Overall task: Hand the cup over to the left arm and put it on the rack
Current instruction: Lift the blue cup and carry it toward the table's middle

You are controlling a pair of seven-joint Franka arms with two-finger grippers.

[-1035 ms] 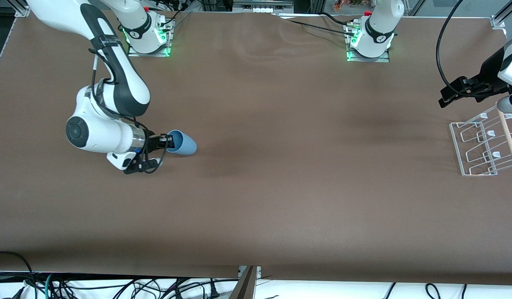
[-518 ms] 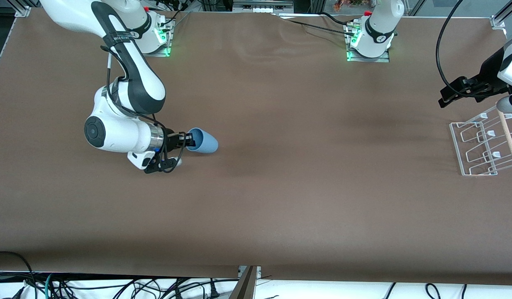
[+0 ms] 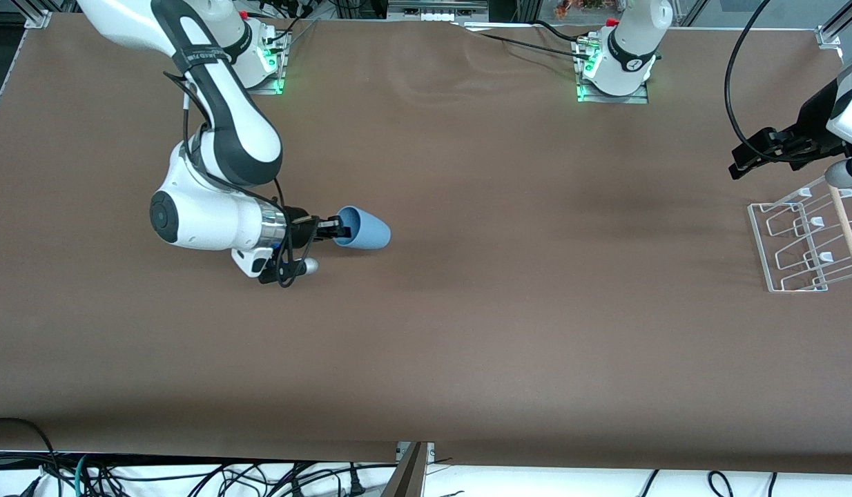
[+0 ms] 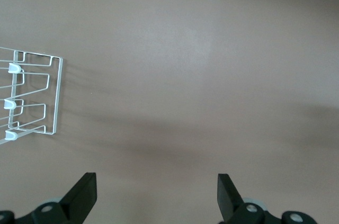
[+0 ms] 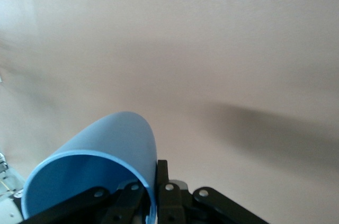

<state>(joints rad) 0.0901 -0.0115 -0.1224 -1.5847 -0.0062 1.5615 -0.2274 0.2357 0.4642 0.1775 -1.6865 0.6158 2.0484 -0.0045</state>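
The light-blue cup (image 3: 365, 228) lies sideways in the air, held by its rim in my right gripper (image 3: 336, 230), over the table toward the right arm's end. In the right wrist view the cup (image 5: 100, 166) shows with one finger inside the rim and one outside, shut on its wall. My left gripper (image 3: 743, 160) hangs above the table beside the white wire rack (image 3: 806, 241) at the left arm's end; the left wrist view shows its fingertips (image 4: 85, 192) wide apart with nothing between them. The rack (image 4: 32, 97) also shows there.
The brown table (image 3: 509, 310) is bare between the cup and the rack. A thick black cable (image 3: 733, 76) loops above the left gripper. Both arm bases (image 3: 612, 69) stand along the table's edge farthest from the front camera.
My right arm has carried the cup steadily toward the table's middle, toward the left arm's end. The left arm has not moved.
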